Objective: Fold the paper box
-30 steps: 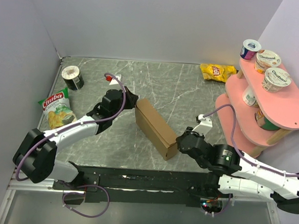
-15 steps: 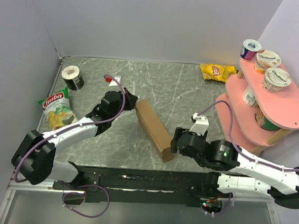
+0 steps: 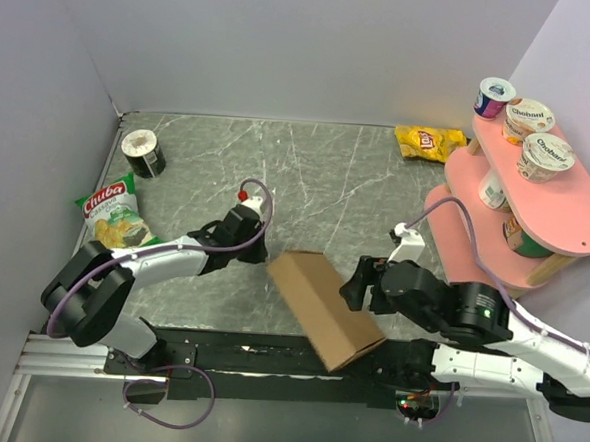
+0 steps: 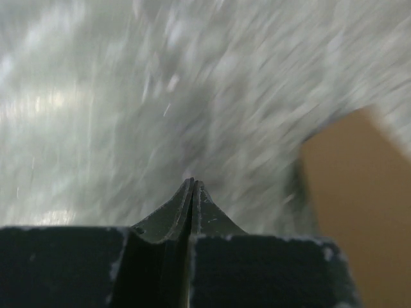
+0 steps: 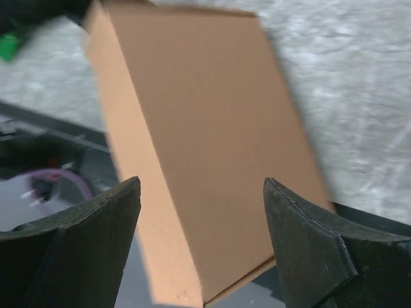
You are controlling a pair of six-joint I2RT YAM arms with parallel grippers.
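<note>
Right end effector [image 5: 202, 186] spread wide, empty, just beside box [image 3: 325, 308]; left end effector [image 4: 192, 184] clenched on nothing. Box at near edge of desk [image 3: 358, 175]. Probably light, stiff, slick, crushable: pinch gently across narrow sides.

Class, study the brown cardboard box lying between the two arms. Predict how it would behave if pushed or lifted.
The paper box looks closed with crisp edges, so probably stiff yet light. Its plain smooth faces suggest it slides readily when pushed. Tilted on an edge, it is already tipping over.
</note>
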